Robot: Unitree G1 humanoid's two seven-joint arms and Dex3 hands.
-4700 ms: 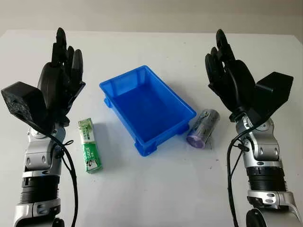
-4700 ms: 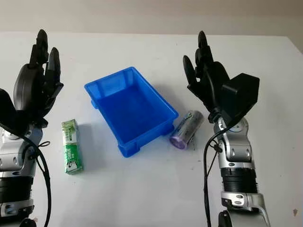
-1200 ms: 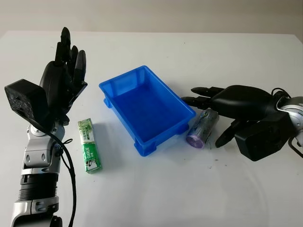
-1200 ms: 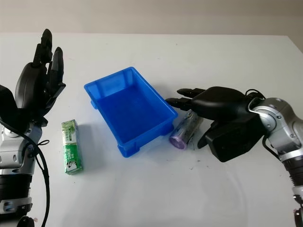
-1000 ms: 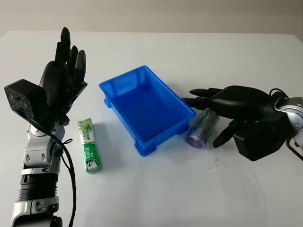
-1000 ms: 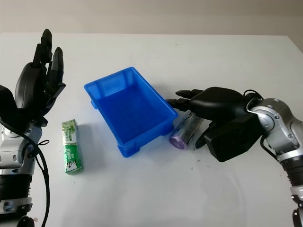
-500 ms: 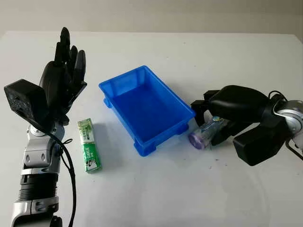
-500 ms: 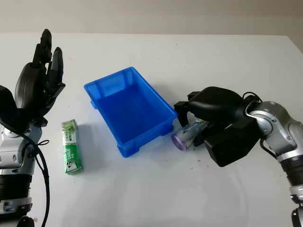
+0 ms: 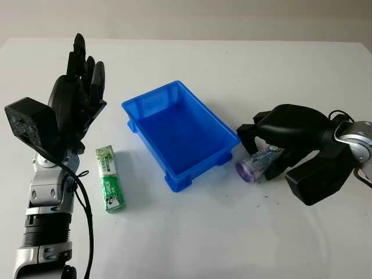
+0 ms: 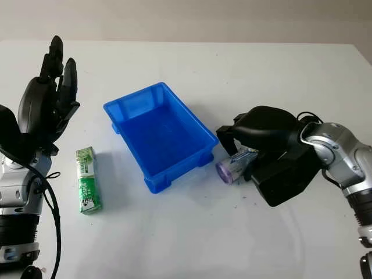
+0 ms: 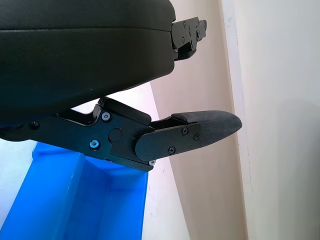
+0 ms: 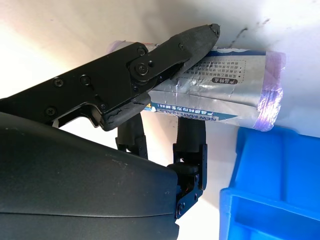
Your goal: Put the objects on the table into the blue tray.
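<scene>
The right hand (image 9: 273, 142) grips the silver, purple-capped tube pack (image 9: 258, 163) just right of the blue tray (image 9: 180, 132). The green toothpaste pack (image 9: 109, 179) lies on the tabletop (image 9: 192, 232) left of the tray, beside the raised, open left hand (image 9: 78, 99).

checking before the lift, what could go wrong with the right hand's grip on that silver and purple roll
The right hand is closed on the silver, purple-capped cylindrical packet, which looks soft and crinkly, so it may slip or crush. It lies close to the blue plastic tray, whose near wall could catch it. The left hand is open, raised above the green rectangular pack.
</scene>
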